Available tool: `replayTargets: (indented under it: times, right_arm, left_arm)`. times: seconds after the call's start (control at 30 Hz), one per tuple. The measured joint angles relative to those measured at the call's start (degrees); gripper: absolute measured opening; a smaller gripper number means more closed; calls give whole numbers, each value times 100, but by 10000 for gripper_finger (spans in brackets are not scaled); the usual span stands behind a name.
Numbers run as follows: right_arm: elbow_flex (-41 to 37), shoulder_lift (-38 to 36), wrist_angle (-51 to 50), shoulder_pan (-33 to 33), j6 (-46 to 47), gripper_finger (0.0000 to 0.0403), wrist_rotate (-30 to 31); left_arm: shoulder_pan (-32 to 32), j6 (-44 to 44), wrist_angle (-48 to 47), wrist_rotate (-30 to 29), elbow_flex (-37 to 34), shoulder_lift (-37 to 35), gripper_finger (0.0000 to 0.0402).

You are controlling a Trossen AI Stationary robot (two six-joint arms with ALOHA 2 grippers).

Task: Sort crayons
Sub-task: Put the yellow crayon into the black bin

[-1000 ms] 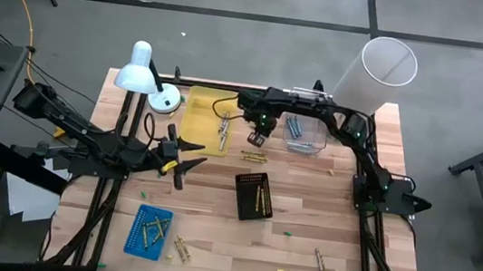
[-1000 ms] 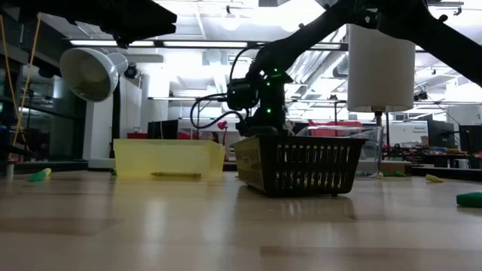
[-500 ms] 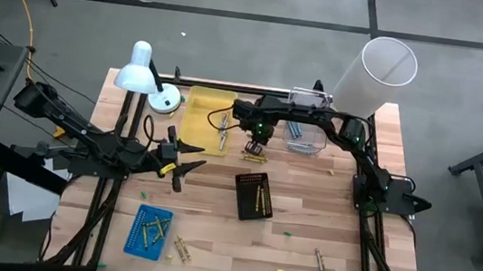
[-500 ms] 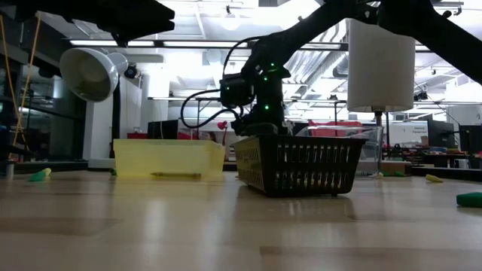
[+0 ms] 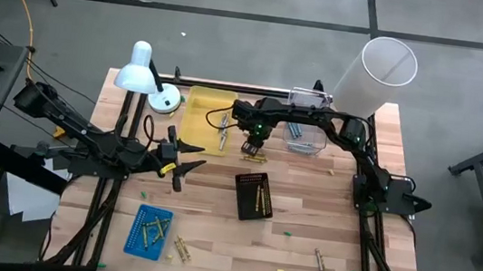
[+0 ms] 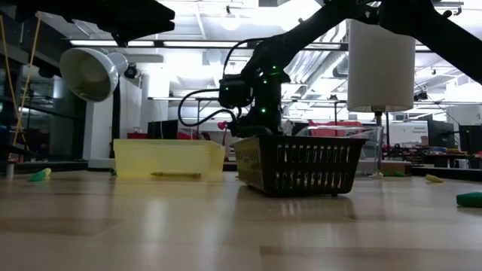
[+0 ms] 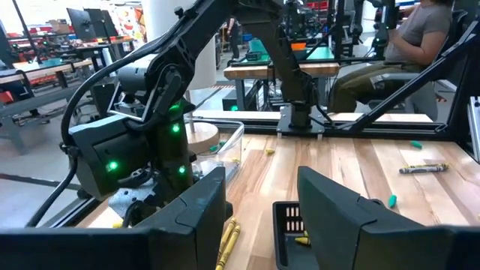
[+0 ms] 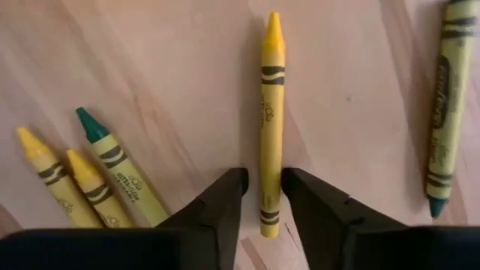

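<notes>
Two dark, near-black jointed arms, built of boxy matte segments. The right arm point(image 5: 317, 117) carries small glowing green indicator lights near its wrist and a black cable looping beside it; the right hand point(image 8: 261, 196) ends in two smooth, dark, tapered fingers. The left arm point(image 5: 86, 136) is black with a touch of yellow near the left hand point(image 5: 187, 152), whose two fingers are broad, flat-faced and matte black.
</notes>
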Motion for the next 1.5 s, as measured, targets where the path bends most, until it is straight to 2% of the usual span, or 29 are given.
replayTargets:
  times: [0.1,0.17,0.23,0.33,0.4,0.67,0.77,1.1,1.37,1.5]
  right_arm:
    - [-126,-18,55,5,114,126,146]
    - [-209,-37,68,8,119,119,217]
    - [-244,-46,82,31,84,97,271]
    - [-243,-48,101,120,-56,33,492]
    - [-168,-38,64,186,-103,14,607]
    - [534,25,-268,378,-124,5,825]
    - [617,-241,-288,418,-62,3,850]
    - [637,-987,-194,533,72,1,1026]
    - [640,-1450,-175,966,71,1,1233]
    - [200,-1897,124,1223,62,0,1439]
  left_arm:
    - [0,2,1,-2,0,0,154]
    - [0,0,1,-1,0,0,154]
    - [0,0,1,-1,0,0,154]
    - [0,-1,7,-1,0,0,154]
    - [0,-1,30,0,0,0,154]
    - [-4,-191,143,-2,57,-8,154]
    - [-51,-347,135,-9,115,-66,154]
    - [-523,-160,-215,-56,111,-600,154]
    - [-699,-507,-831,-381,111,-806,154]
    - [-717,-694,-917,-426,111,-807,154]
